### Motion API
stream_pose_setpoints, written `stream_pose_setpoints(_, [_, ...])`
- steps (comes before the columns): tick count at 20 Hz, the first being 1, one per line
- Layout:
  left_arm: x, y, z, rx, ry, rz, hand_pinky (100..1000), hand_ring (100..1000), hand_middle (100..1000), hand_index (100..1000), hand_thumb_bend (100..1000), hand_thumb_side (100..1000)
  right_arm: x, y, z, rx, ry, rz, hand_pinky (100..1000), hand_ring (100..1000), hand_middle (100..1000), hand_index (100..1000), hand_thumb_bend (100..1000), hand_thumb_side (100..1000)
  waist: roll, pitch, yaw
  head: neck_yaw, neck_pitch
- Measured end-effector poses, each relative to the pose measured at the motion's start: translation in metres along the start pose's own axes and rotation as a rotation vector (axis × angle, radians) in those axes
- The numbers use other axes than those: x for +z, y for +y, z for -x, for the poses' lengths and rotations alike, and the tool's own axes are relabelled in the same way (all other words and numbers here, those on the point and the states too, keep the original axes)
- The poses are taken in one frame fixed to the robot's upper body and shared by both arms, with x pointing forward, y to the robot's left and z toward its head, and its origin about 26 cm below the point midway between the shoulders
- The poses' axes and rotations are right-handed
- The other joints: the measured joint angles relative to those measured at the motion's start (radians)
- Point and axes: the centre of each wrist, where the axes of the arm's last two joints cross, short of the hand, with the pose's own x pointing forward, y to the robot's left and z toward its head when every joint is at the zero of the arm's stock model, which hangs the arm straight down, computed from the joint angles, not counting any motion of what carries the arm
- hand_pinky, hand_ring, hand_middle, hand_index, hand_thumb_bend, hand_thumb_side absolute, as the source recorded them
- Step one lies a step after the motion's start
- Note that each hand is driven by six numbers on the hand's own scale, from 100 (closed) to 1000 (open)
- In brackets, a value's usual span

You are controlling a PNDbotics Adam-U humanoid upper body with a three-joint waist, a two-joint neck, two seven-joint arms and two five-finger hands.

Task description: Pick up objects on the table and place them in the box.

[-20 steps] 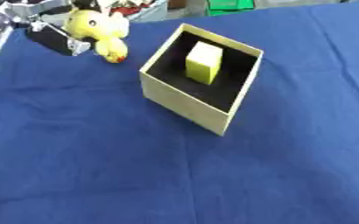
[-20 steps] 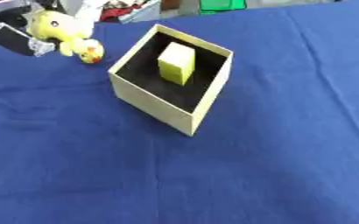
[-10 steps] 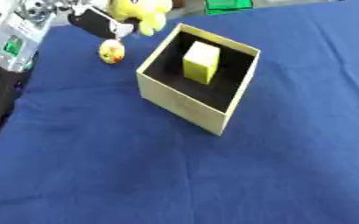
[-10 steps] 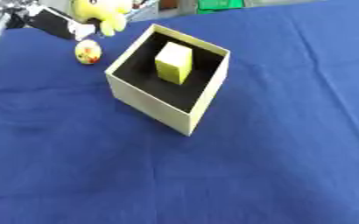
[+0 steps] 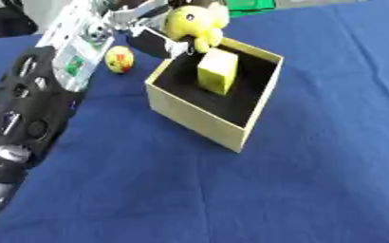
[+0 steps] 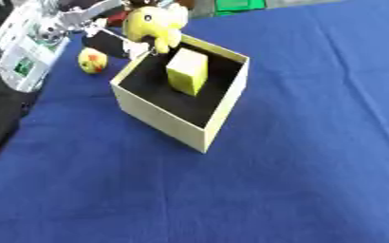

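Note:
My left hand [image 5: 148,33] is shut on a yellow plush duck [image 5: 194,23] and holds it in the air over the far left corner of the box [image 5: 194,116]. The box is tan cardboard, open at the top, with a dark inside. A yellow block [image 5: 217,72] lies inside it. A small yellow ball with red marks [image 5: 119,59] sits on the blue cloth just left of the box, under my left forearm [image 5: 40,95]. My right hand shows in neither view.
A blue cloth [image 5: 314,180] covers the table. A green object [image 5: 249,4] lies at the far edge behind the box. My left arm fills the left side of the views.
My left hand has carried the duck to the right, from left of the box to above its far corner. The small ball has stayed on the cloth.

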Motion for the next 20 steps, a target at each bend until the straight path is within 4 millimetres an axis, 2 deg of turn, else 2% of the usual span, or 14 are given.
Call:
stream_pose_setpoints(7, [-0.009,-0.017,-0.001,0.036,-0.026,-0.023,721,604,556,683,100,310,-0.002,0.003,-0.001,-0.013,-0.003,-0.004,840,711,668,765,100,848,0.011,0.013,-0.018,0.007,-0.008])
stream_pose_setpoints(11, [-0.012,-0.026,-0.002,0.053,-0.037,-0.008,732,616,571,696,160,323,-0.004,0.004,-0.002,-0.023,-0.007,0.0,841,710,667,765,100,850,0.019,0.02,-0.027,0.009,-0.008])
stream_pose_setpoints(13, [-0.013,-0.03,-0.001,0.06,-0.042,0.005,746,637,596,714,227,348,-0.005,0.005,-0.002,-0.028,-0.01,0.001,841,710,667,765,100,851,0.023,0.024,-0.03,0.009,-0.009])
stream_pose_setpoints(14, [-0.013,-0.033,-0.001,0.063,-0.045,0.015,763,667,620,732,307,385,-0.005,0.005,-0.002,-0.029,-0.011,0.001,841,710,667,764,100,852,0.025,0.025,-0.031,0.009,-0.009])
stream_pose_setpoints(15, [-0.013,-0.035,-0.001,0.067,-0.05,0.025,764,671,622,734,315,388,-0.005,0.005,-0.002,-0.029,-0.01,0.001,841,710,667,764,100,852,0.027,0.026,-0.031,0.009,-0.009])
stream_pose_setpoints(16, [-0.013,-0.036,-0.001,0.072,-0.057,0.035,787,711,653,751,394,432,-0.005,0.005,-0.002,-0.029,-0.01,0.001,841,710,667,764,100,852,0.029,0.026,-0.032,0.009,-0.009])
stream_pose_setpoints(20, [-0.013,-0.039,0.0,0.075,-0.077,0.086,812,779,745,804,564,512,-0.005,0.005,-0.002,-0.029,-0.01,0.002,841,709,666,764,100,852,0.033,0.028,-0.031,0.009,-0.008])
